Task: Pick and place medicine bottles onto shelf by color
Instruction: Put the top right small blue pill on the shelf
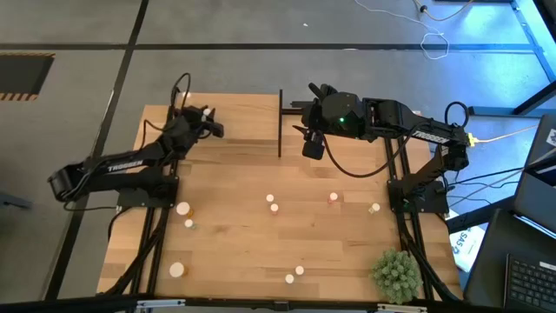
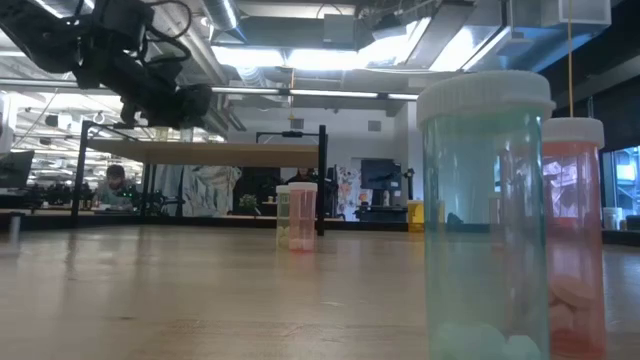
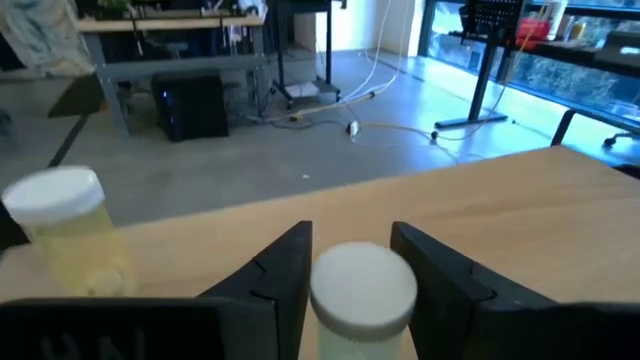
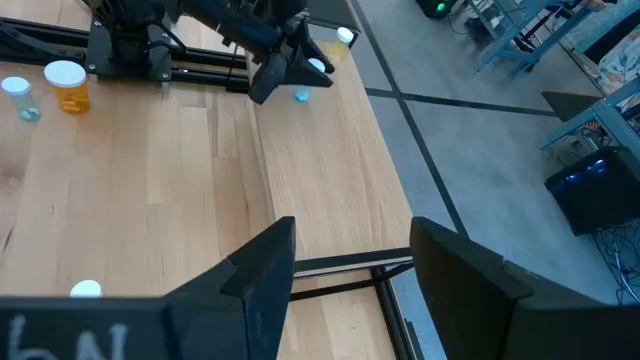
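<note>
One white-capped bottle (image 3: 362, 290) sits between the left gripper (image 3: 350, 275)'s part-spread jaws at the shelf (image 1: 239, 122)'s far left, so release cleanly beside the yellowish bottle (image 3: 68, 232); right gripper (image 4: 345, 265) hovers, jaws spread, empty.

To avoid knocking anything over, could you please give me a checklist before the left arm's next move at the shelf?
1. White-capped round bottle centred in left gripper: ok.
2. It stands apart from the pale yellow plastic bottle alongside: ok.
3. Its base rests on the light wooden shelf: cannot tell.
4. Its body colour matches that neighbour: no, it is bluish.
5. Right gripper open and empty: ok.
</note>
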You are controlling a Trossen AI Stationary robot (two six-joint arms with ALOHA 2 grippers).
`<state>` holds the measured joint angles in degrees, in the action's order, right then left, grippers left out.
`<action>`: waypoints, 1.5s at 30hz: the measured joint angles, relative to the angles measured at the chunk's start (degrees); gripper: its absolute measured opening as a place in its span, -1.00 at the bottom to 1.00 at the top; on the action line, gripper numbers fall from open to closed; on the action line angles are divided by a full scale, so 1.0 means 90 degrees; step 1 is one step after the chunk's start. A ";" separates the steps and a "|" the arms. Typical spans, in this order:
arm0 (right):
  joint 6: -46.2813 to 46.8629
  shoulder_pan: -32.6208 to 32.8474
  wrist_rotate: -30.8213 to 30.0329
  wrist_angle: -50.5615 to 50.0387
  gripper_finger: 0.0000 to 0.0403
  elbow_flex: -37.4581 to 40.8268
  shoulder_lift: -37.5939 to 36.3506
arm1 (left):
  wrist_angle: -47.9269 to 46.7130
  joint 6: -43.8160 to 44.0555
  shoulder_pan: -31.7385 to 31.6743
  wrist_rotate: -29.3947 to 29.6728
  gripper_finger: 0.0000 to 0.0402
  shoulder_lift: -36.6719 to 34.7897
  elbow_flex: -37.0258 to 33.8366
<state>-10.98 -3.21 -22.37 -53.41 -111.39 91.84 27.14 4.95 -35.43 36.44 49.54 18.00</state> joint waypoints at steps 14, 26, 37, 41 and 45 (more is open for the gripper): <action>0.0002 0.0000 0.0000 -0.0002 0.00 0.0000 -0.0001 | -0.0008 -0.0327 0.0001 -0.0493 -0.34 -0.0677 0.0000; 0.0002 0.0001 0.0000 -0.0003 0.00 0.0000 0.0000 | 0.0116 -0.0763 0.0215 -0.1195 -0.34 -0.1332 0.0002; 0.0024 0.0001 0.0002 -0.0060 0.00 0.0000 -0.0001 | 0.0091 -0.0267 0.1022 -0.2126 -0.36 -0.1989 0.0002; 0.0027 0.0001 0.0010 -0.0121 0.00 0.0000 -0.0001 | -0.0084 -0.0282 0.1362 -0.1975 -0.44 -0.2118 0.0076; 0.0024 -0.0001 0.0012 -0.0138 0.00 0.0000 -0.0001 | -0.1670 -0.0574 0.1691 -0.1458 -0.58 -0.2135 0.0843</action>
<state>-10.76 -3.22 -22.26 -54.65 -111.39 91.83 12.11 -0.22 -20.21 23.32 30.33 25.59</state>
